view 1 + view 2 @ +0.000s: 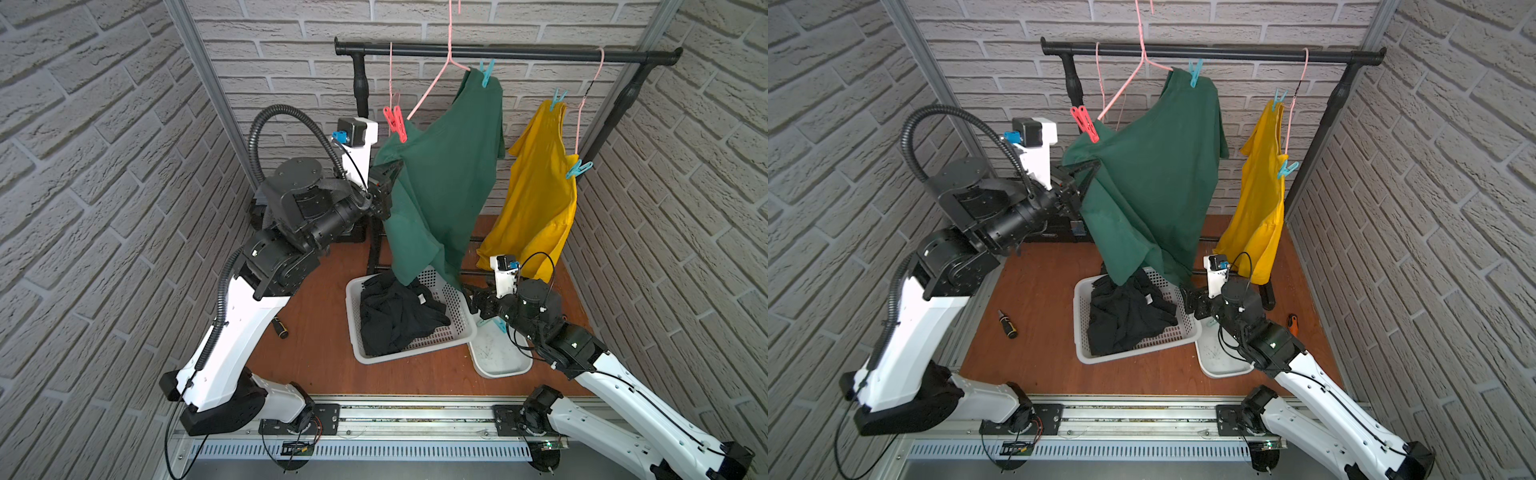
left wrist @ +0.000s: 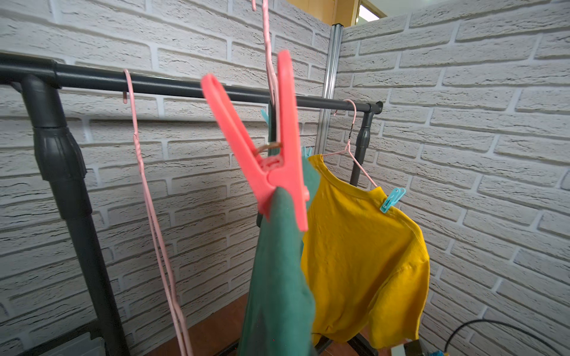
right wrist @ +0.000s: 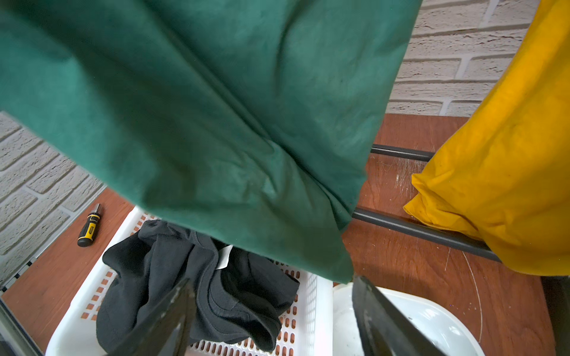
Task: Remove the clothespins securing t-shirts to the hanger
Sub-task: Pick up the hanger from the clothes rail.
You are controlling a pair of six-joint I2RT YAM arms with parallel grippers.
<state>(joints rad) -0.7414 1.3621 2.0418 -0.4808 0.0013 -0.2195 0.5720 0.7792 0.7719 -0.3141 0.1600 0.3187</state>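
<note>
While the left gripper (image 1: 384, 185) is clenched, apparently on a sleeve fold of the dark green cotton t-shirt (image 1: 444, 178), the red plastic spring clothespin (image 2: 271, 172) sits just above it; it bites the cloth at the low end of the tilted pink wire hanger (image 1: 430, 87). A teal plastic clothespin (image 1: 486, 75) holds the high end, near the black rail (image 1: 540, 54). The bright yellow t-shirt (image 1: 536, 199) hangs towards the rail's right end with two teal pins (image 1: 557, 99) on it. The black t-shirt (image 1: 399, 311) lies in the white perforated basket (image 1: 457, 309) mid-bench. The right gripper (image 3: 271, 283) is released and empty, low over the basket's right edge.

Judgement: the red pin is light, stiff and sprung, and its smooth plastic is likely slippery; grip across the two splayed tails above the pivot, squeeze, then draw it off along the cloth. The shirt is soft and the hanger swings freely; the sleeve hold should steady both.
</note>
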